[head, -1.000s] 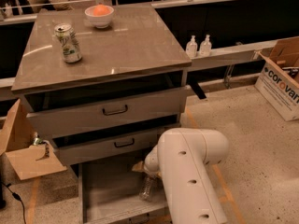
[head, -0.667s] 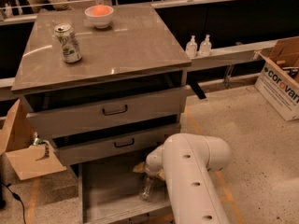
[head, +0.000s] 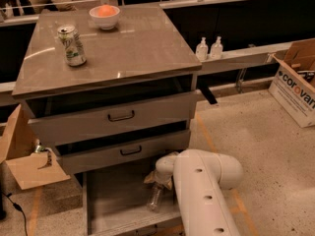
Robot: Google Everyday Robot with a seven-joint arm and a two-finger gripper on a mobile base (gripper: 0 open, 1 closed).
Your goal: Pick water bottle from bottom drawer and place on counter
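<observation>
**While the bottle lies in the drawer, the arm is lowered over it**

Although the water bottle (head: pixel 156 197) is seen in much the same place as a second ago, lying tilted on the floor of the open bottom drawer (head: pixel 110 200), the white arm (head: pixel 202 195) beside it is now found lower and nearer the camera. The gripper (head: pixel 156 179) is held just above the bottle's upper end, below the front of the middle drawer (head: pixel 123 151). From this, a reach for the bottle is judged to be under way. No lift is shown, and the counter (head: pixel 133 48) is not yet reached.

Much is concealed. The gripper is largely covered by the wrist of the arm, so although it is not yet closed on the bottle, whether it is touching it cannot be told. The bottle's cap is not made out against the tan shape at the gripper. The right part of the drawer floor is hidden behind the arm, and the drawer's front edge is cut off by the bottom of the view.

Farther out, a soda can (head: pixel 72 45) and a bowl (head: pixel 105 17) are seen on the counter, well apart from the work below.
</observation>
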